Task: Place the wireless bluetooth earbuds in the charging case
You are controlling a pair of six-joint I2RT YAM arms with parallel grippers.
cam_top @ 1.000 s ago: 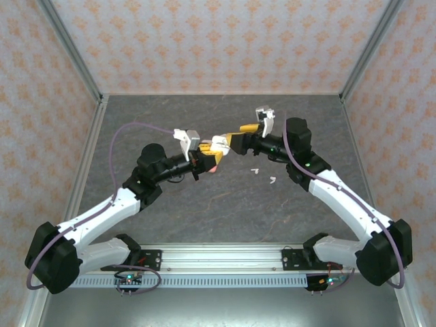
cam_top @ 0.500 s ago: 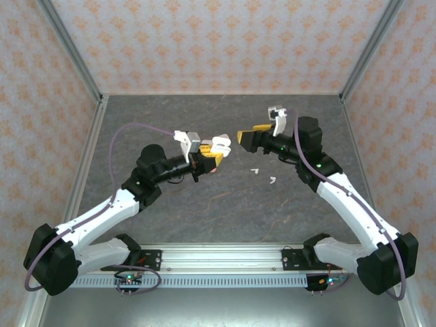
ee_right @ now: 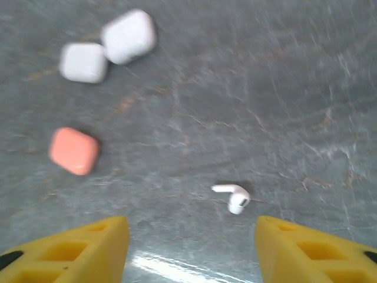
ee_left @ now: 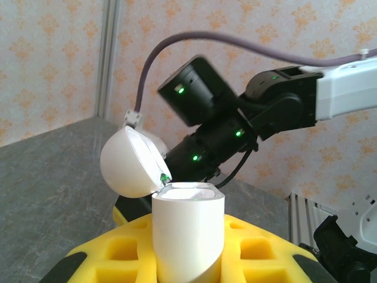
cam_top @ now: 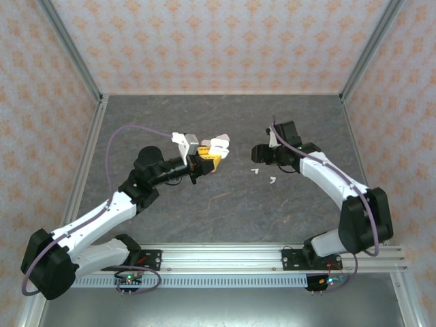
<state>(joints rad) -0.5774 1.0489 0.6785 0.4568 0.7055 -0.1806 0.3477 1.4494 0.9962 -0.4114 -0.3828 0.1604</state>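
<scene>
Left gripper (cam_top: 206, 158): clamped on a white charging case (ee_left: 188, 227), which it holds upright above the table (cam_top: 225, 218), well left of the white earbuds (cam_top: 254, 170). Yellow fingers (ee_left: 259, 247) press the case body from both sides.
Lid (ee_left: 131, 164): swung back to the left with the case mouth exposed; contents not discernible.
Pink case (ee_right: 74, 150), right wrist view: closed, flat on the table, left of the one earbud (ee_right: 232, 196) seen there.
White case (ee_right: 128, 35) and second white case (ee_right: 84, 62): closed, side by side and seemingly touching, left of that earbud and farther off.
White earbuds, top view: two, loose on the table, near each other but apart, neither in the charging case.
Right gripper (cam_top: 257, 152): raised over the table just beside the earbuds. Jaws parted, nothing between them.
</scene>
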